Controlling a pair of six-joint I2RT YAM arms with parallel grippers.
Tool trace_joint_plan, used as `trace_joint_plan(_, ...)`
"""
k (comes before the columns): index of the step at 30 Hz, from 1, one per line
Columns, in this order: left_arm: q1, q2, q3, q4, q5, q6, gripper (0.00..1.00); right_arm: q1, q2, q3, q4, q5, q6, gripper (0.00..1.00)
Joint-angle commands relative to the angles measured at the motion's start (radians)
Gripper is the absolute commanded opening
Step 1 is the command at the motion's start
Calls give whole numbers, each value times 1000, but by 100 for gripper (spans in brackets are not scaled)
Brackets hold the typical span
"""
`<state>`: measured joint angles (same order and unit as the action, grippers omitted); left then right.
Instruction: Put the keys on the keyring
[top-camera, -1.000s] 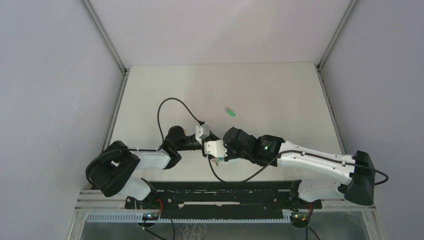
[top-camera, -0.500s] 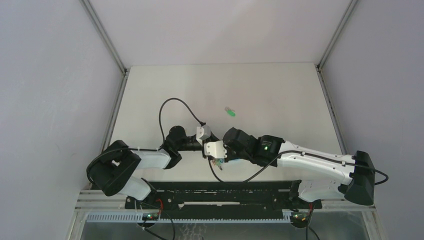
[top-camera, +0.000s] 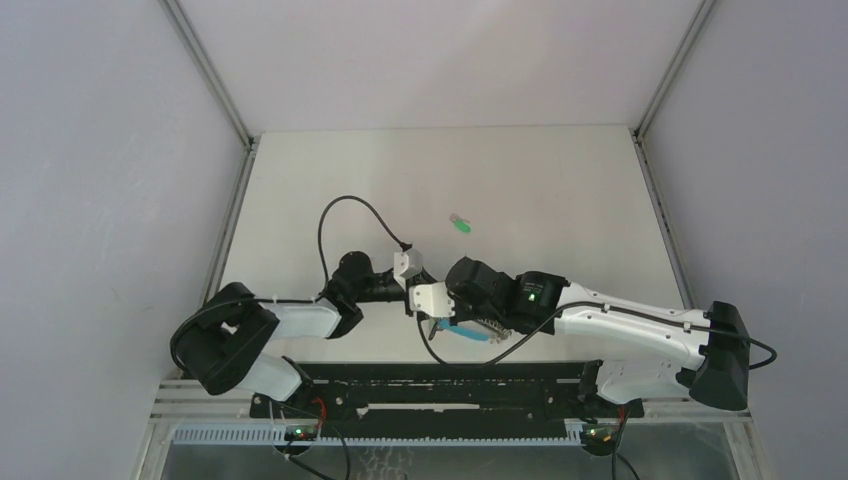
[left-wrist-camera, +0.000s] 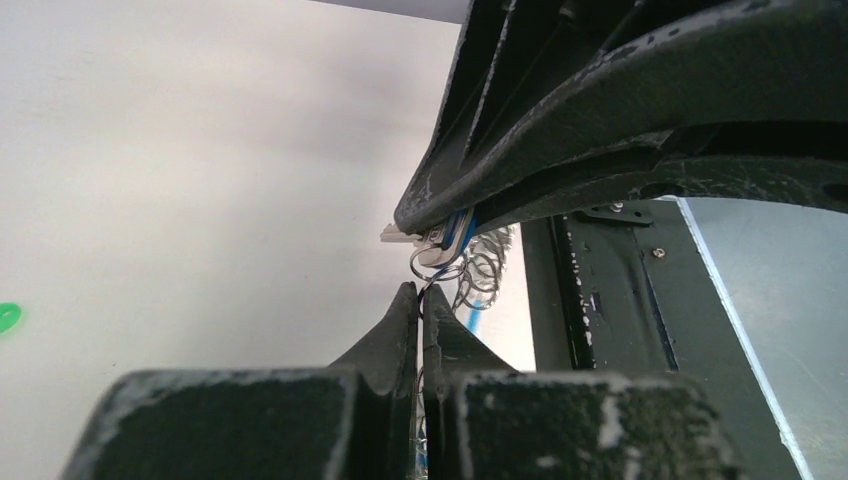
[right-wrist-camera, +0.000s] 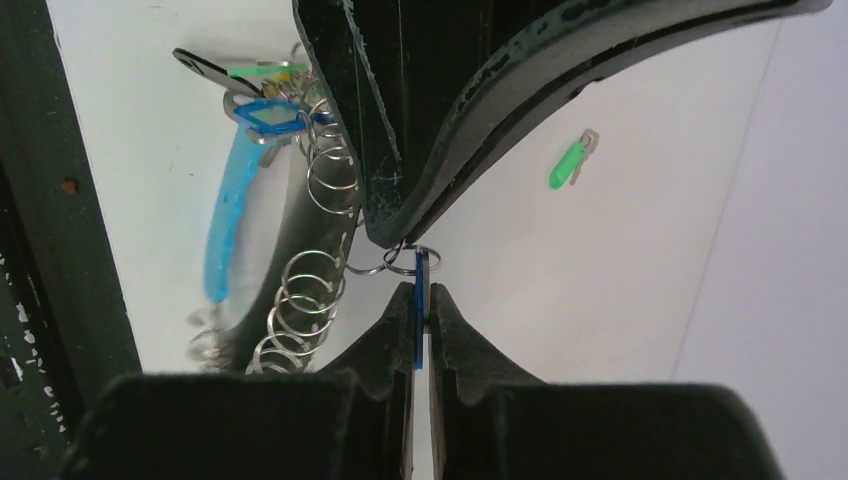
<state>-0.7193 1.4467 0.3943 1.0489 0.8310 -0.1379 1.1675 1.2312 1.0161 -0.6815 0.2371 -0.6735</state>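
- The blue key (right-wrist-camera: 421, 272) is held edge-on in the right gripper (right-wrist-camera: 420, 295), whose fingers are clenched on it; a small wire loop (right-wrist-camera: 400, 264) is seen at its tip.
- The left gripper (left-wrist-camera: 419, 300) is pressed closed at that loop; a grip on it cannot be told.
- The keyring (right-wrist-camera: 222, 235) is seen just beside both grippers; the green key (right-wrist-camera: 567, 163) is seen lying well apart on the table (top-camera: 540, 180).
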Motion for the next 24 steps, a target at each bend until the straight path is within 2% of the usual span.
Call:
trace_joint_plan(1,-11,-74,-1,-79,-107,27,0,4,-41,29,36,59,65,0)
trace_joint_plan(7,-11,-155,-59,-121,-297,-3,0,-12,-28,29,11,18,139,0)
trace_joint_plan(13,-11,-202,-118,-65,-457,-65,0,-37,4,29,10,-110,237,0)
trace_joint_plan(24,-24,-172,-169,60,-612,-134,0,-98,70,-18,97,-246,356,0)
